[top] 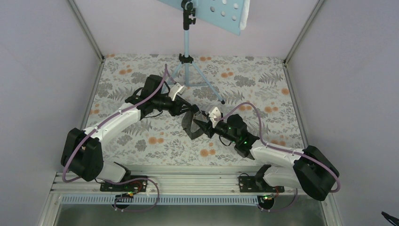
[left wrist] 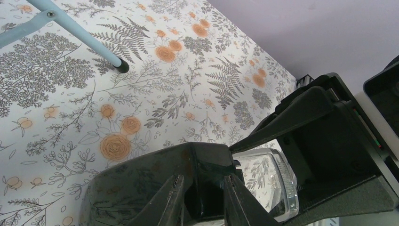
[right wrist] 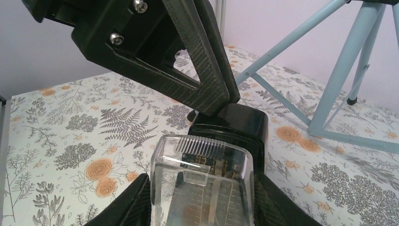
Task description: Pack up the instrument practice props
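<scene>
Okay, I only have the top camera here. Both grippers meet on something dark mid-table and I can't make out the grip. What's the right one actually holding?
Observer: From the right wrist view, the right gripper has its fingers on either side of a clear cover with a ridged top edge, fronting the black wedge-shaped box.
Operator: And the left?
Observer: The left wrist view shows the left gripper closed on a glossy black part of that box, beside the cover.
Operator: Anything visible through the cover?
Observer: Rows of gold marks, too blurred to read.
</scene>
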Controlling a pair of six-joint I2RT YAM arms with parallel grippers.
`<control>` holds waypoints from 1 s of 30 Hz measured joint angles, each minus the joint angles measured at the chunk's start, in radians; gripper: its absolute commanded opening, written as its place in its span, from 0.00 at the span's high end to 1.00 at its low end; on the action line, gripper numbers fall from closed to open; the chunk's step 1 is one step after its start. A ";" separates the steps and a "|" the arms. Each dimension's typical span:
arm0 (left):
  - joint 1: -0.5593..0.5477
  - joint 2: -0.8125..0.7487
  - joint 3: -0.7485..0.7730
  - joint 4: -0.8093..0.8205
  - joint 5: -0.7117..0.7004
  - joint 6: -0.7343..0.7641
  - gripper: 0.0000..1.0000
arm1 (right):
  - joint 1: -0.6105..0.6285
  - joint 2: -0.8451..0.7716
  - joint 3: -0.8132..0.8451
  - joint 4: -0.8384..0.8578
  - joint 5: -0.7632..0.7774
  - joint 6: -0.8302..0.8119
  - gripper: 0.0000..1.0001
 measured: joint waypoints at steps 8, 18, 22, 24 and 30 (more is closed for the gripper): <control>0.000 0.004 0.002 0.000 0.006 0.000 0.77 | 0.000 0.018 -0.016 0.058 -0.026 -0.011 0.70; 0.000 0.006 0.004 0.000 0.008 0.000 0.77 | -0.008 0.049 -0.017 0.102 -0.050 -0.015 0.70; 0.000 0.006 0.004 0.000 0.008 0.000 0.78 | -0.014 0.055 -0.017 0.105 -0.049 -0.023 0.70; 0.000 0.006 0.004 0.001 0.008 0.000 0.78 | -0.015 0.056 -0.017 0.108 -0.049 -0.025 0.70; 0.000 0.006 0.004 0.001 0.008 0.000 0.78 | -0.021 0.070 -0.024 0.139 -0.050 -0.027 0.70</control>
